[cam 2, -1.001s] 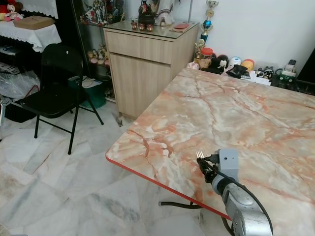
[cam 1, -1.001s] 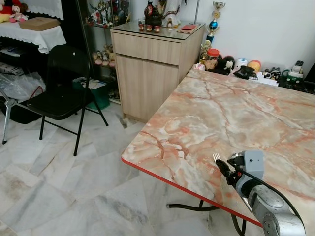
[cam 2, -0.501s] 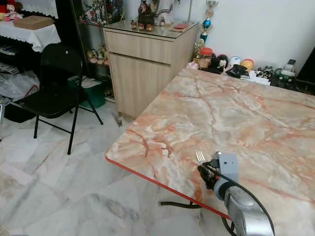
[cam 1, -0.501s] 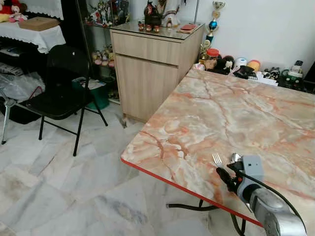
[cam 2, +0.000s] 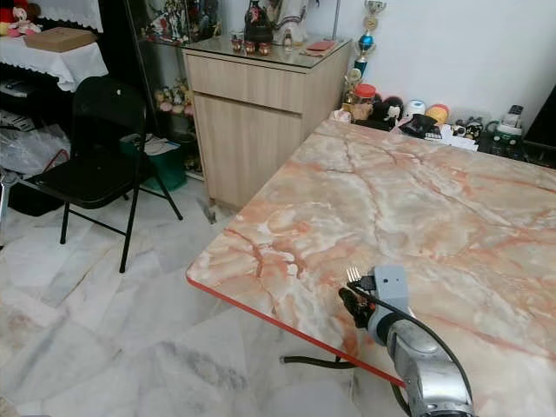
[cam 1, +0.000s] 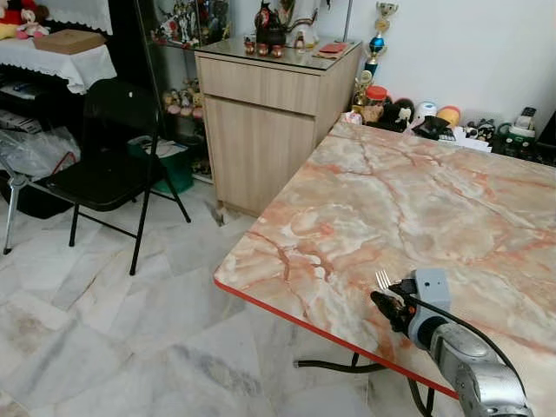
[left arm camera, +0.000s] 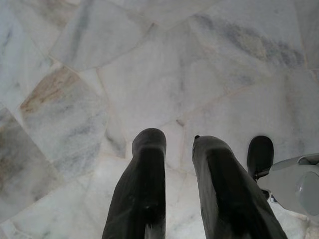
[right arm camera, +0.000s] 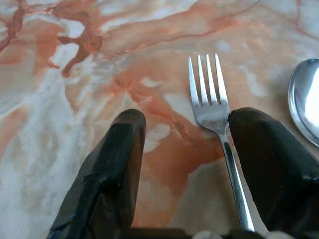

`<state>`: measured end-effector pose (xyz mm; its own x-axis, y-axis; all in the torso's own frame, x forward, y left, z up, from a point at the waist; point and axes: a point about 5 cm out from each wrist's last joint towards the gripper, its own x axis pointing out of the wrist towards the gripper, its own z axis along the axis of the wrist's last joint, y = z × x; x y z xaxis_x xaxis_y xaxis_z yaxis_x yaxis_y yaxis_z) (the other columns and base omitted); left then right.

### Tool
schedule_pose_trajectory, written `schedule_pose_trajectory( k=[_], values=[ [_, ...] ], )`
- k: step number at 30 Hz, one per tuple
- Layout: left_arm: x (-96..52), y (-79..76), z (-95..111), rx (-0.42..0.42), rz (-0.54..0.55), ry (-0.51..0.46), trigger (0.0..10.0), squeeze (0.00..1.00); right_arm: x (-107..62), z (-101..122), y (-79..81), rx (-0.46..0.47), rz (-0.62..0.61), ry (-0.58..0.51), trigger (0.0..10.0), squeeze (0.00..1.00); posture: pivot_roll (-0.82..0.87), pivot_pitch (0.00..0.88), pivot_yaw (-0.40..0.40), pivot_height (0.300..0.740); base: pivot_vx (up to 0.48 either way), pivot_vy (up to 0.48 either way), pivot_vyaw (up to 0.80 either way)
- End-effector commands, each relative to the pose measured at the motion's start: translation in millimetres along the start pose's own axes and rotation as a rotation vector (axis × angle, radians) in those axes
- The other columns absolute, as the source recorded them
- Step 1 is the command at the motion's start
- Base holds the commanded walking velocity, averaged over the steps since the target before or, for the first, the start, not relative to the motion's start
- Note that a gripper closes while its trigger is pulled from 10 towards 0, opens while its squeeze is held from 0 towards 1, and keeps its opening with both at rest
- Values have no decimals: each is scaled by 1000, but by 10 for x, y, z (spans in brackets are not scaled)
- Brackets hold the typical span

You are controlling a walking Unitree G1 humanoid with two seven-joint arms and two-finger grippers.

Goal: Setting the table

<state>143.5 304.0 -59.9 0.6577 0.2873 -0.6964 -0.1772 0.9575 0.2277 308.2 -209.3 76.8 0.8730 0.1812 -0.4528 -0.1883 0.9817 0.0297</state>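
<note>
hovering our right gripper (right arm camera: 182, 149), fingers spread, over the fork (right arm camera: 212, 107) lying flat on the marble table (cam 1: 417, 200) near its front edge | spoon (right arm camera: 305, 97) just beside | left gripper (left arm camera: 172, 186) slightly parted above the floor | no plates yet, we judge setting barely begun

We see a black folding chair (cam 1: 111, 165) standing on the pale marble floor (cam 1: 130, 330) at far left. Right of it a wooden cabinet (cam 1: 265, 122) carries small figurines (cam 1: 271, 26) on top. Along the far wall sit a trophy (cam 1: 379, 39), jars and soft toys (cam 1: 395, 111).
</note>
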Motion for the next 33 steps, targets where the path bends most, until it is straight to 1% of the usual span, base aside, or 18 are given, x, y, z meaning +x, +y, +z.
schedule_pose_trajectory(
  k=[1,6,12,24,25,29,30,31,32,33],
  values=[
    [-14,-12,-53,0,-3,20,10000,0,12,17,-14,-11,-8,-5,10000,0,136,44,-25,740,0,0,0],
    [-14,-15,-53,2,-4,21,10000,0,8,4,-81,-10,-30,-4,10000,0,136,44,-24,740,0,0,0],
    [-14,-11,-53,3,-5,21,10000,0,2,-24,-121,-4,-50,0,10000,0,136,44,-22,740,0,0,0],
    [-13,-5,-51,5,-8,23,10000,0,16,-132,-148,13,-57,29,10000,0,138,45,-19,740,0,0,0],
    [-14,-4,-51,5,-8,24,10000,0,23,-185,-136,19,-51,49,10000,0,140,44,-20,740,0,0,0],
    [-14,-7,-53,5,-8,24,10000,0,28,-263,-110,27,-38,75,10000,0,140,43,-19,740,0,0,0],
    [-14,-9,-53,5,-9,24,10000,0,29,-277,-103,30,-33,79,7647,0,141,43,-19,740,0,0,0],
    [-14,-10,-54,5,-9,25,10000,0,31,-298,-93,32,-29,84,588,0,140,43,-19,740,0,0,0],
    [-14,-10,-54,5,-9,25,10000,0,31,-298,-93,32,-29,84,588,0,140,43,-19,740,0,0,0],
    [-13,-12,-54,5,-10,26,10000,0,31,-318,-82,29,-26,90,0,0,140,43,-21,740,0,0,0]
  ],
)
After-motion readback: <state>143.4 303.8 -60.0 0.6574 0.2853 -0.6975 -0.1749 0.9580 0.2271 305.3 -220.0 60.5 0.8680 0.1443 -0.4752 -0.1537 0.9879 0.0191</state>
